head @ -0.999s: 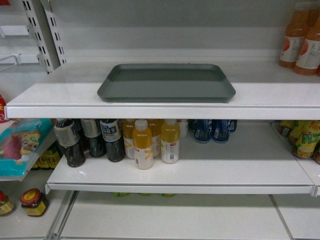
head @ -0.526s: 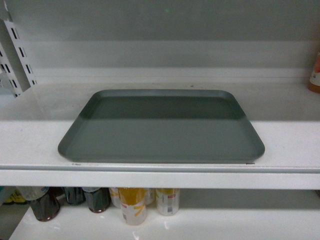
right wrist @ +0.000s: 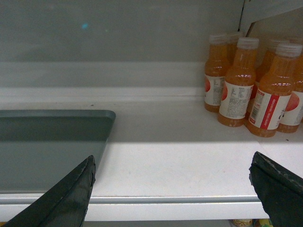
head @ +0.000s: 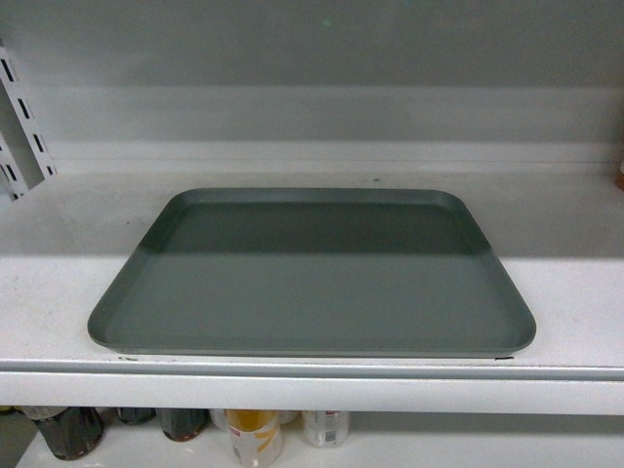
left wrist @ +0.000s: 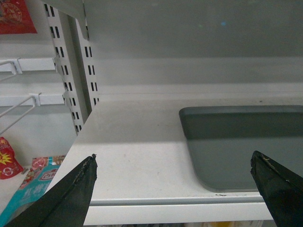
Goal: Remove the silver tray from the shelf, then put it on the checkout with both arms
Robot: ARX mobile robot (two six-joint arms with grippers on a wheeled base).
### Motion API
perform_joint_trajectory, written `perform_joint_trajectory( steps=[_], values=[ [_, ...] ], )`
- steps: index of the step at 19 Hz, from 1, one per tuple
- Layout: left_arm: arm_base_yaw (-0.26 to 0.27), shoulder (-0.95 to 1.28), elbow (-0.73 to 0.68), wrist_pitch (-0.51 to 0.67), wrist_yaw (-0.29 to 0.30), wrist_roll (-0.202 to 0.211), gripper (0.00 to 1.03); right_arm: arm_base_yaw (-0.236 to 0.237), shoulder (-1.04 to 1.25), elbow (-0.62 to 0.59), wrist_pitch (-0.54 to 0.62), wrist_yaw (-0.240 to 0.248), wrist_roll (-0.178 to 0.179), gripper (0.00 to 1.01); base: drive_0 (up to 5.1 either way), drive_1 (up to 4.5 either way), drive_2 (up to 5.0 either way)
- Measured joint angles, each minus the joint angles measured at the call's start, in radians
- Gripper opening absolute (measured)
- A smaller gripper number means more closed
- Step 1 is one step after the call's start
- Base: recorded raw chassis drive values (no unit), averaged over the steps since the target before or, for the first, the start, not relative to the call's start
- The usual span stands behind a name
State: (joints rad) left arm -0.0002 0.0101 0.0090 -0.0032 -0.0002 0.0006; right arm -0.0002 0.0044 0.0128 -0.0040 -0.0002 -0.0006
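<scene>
The dark grey-green tray (head: 312, 278) lies flat on the white shelf (head: 575, 292), its front rim close to the shelf's front lip. Neither gripper shows in the head view. In the left wrist view my left gripper (left wrist: 173, 158) is open in front of the shelf lip. The tray's left end (left wrist: 246, 146) lies ahead, by the right finger. My right gripper (right wrist: 173, 160) is also open before the lip, with the tray's right end (right wrist: 47, 146) ahead by its left finger. Both grippers hold nothing. The checkout is out of view.
Several orange drink bottles (right wrist: 241, 90) stand on the shelf to the right of the tray. A slotted upright (left wrist: 71, 71) and wire hooks (left wrist: 19, 101) lie to the left. Bottles (head: 253, 434) stand on the board below. A pale back panel (head: 312, 107) closes the shelf.
The head view has drawn closer to the shelf, so the tray fills more of the frame. The tray itself has kept its place on the shelf.
</scene>
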Motion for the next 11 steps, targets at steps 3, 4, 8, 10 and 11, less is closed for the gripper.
perform_joint_trajectory(
  steps=[3, 4, 8, 10, 11],
  values=[
    [0.000, 0.000, 0.000, 0.000, 0.000, 0.000, 0.98, 0.000, 0.000, 0.000, 0.000, 0.000, 0.000, 0.98, 0.0, 0.00, 0.0],
    [0.000, 0.000, 0.000, 0.000, 0.000, 0.000, 0.98, 0.000, 0.000, 0.000, 0.000, 0.000, 0.000, 0.98, 0.0, 0.00, 0.0],
    [0.000, 0.000, 0.000, 0.000, 0.000, 0.000, 0.98, 0.000, 0.000, 0.000, 0.000, 0.000, 0.000, 0.98, 0.0, 0.00, 0.0],
    [0.000, 0.000, 0.000, 0.000, 0.000, 0.000, 0.98, 0.000, 0.000, 0.000, 0.000, 0.000, 0.000, 0.98, 0.0, 0.00, 0.0],
    [0.000, 0.000, 0.000, 0.000, 0.000, 0.000, 0.98, 0.000, 0.000, 0.000, 0.000, 0.000, 0.000, 0.98, 0.0, 0.00, 0.0]
  ],
)
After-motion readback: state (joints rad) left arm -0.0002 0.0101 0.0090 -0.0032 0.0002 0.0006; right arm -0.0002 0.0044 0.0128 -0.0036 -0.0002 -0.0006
